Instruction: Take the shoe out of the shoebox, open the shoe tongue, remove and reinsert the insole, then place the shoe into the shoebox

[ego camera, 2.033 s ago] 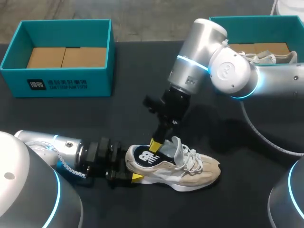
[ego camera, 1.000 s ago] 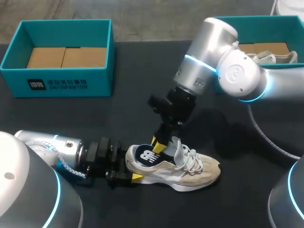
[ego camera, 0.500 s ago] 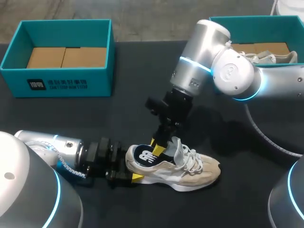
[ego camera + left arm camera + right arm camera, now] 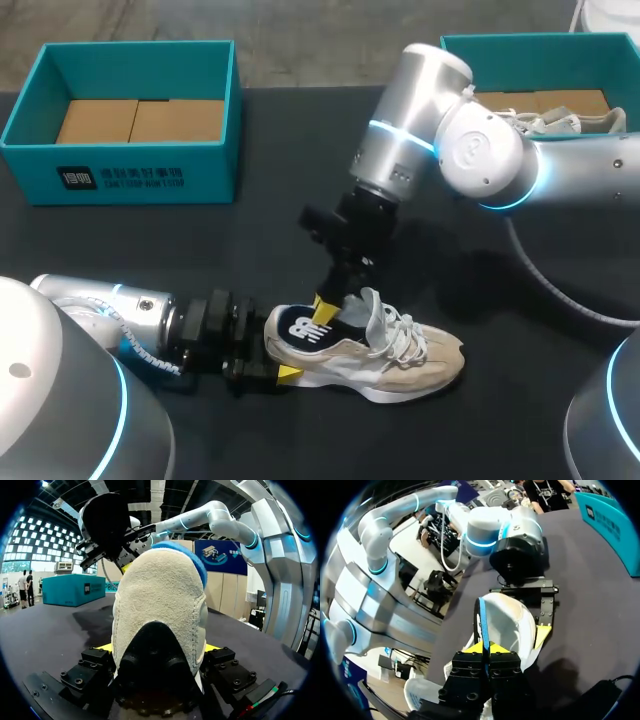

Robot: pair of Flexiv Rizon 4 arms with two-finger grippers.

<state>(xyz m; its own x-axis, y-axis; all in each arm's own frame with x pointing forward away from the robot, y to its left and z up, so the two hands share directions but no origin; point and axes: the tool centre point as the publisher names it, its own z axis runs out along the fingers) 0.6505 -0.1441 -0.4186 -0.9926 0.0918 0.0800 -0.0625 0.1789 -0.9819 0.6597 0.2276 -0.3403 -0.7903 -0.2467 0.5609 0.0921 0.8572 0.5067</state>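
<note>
Shoe (image 4: pixel 400 355) stands on the desk (image 4: pixel 480 280), well apart from the shoebox (image 4: pixel 120 170), its heel clamped in the left hand (image 4: pixel 278 350). The right hand (image 4: pixel 325 305) pinches the insole (image 4: pixel 300 330) by its raised heel end. Best to draw it slowly up and back along the shoe, with the heel pinned down so the shoe does not lift and the toe end does not snag.

— How is the shoe (image 4: pixel 400 352) looking from your end?
— I'm seeing rough beige suede, and its insole (image 4: pixel 482 622) is looking smooth and cloth-faced. My right arm (image 4: pixel 415 110) is gleaming like glossy silver metal. The table (image 4: pixel 150 245) is reading matt black.
</note>
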